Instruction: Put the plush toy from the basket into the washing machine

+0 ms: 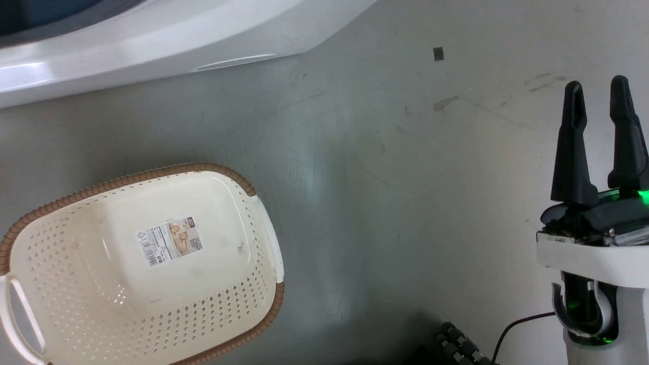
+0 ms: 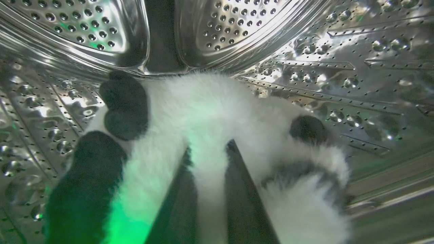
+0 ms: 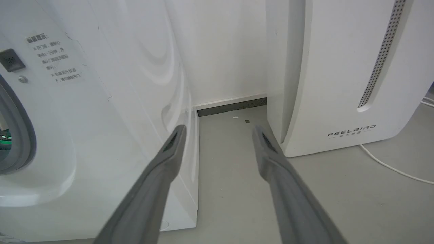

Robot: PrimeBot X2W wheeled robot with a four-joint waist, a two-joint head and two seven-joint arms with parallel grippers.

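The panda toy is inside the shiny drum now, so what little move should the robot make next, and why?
Probably open the left gripper and let go. The fluffy black-and-white panda plush toy already sits in the washing machine's shiny steel perforated drum, white fur pinched between the dark fingers, and the cream perforated plastic basket holds no toy.

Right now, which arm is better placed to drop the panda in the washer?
Left: the left gripper grips the plush toy inside the washing machine. The right gripper is open, outside it, empty.

Left hand (image 2: 209, 149) clamped on plush toy (image 2: 210, 108); right hand (image 1: 596, 85) level, fingers parted, holding nothing.
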